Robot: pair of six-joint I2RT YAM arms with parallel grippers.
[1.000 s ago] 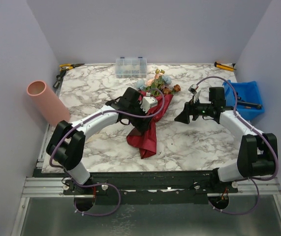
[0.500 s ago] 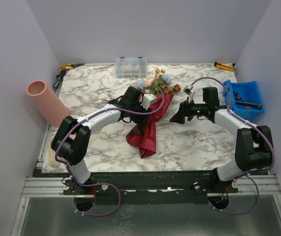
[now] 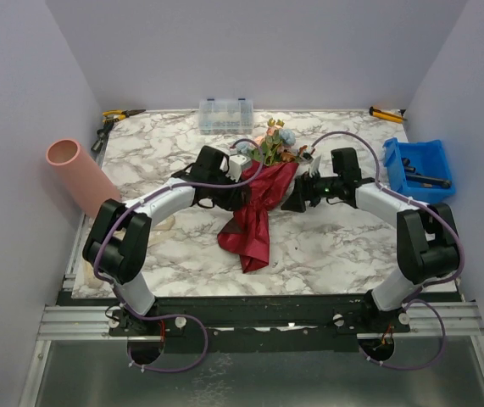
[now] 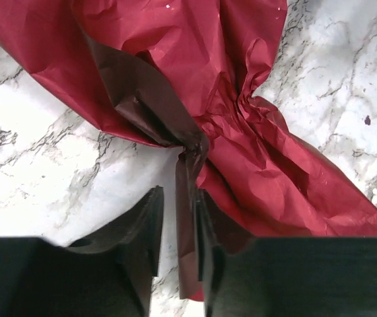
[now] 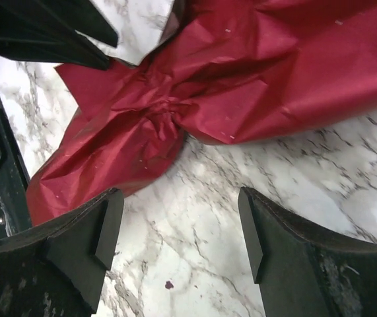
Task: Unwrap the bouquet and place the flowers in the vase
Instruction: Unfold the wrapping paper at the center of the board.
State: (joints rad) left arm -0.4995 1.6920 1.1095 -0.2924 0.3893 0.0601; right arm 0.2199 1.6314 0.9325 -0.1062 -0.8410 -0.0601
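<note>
Marbled tabletop: bouquet still wrapped, vase flowerless; left fingers straddle a maroon wrap fold, grip uncertain; right fingers spread, empty.

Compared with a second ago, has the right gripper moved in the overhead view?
Yes. The right gripper has shifted left, away from the blue bin and up to the bouquet, with its jaws open.

Bare tabletop lies open near and left of the bouquet. The left tool and right tool crowd its waist, and a blue bin blocks the right edge.
</note>
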